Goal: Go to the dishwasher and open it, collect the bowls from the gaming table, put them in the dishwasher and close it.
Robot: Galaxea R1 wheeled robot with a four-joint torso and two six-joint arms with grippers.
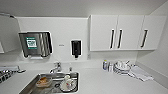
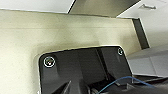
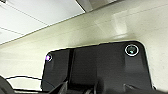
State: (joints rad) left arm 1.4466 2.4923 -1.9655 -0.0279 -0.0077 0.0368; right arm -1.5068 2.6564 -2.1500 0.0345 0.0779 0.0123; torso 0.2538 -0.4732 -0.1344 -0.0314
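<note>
Right, the robot faces the white table [image 1: 107,82], sink [image 1: 32,86] with dirty dishes at left; no dishwasher front in sight, presumably below. End effector states: can't tell for either arm.

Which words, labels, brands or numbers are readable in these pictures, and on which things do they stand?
No text can be read.
Paper towel dispenser: green label with a white patch, too blurred to read.
Wall beside the soap dispenser: small grey mark, too small to read.
Bottles on the counter: labels too blurred to read.
</note>
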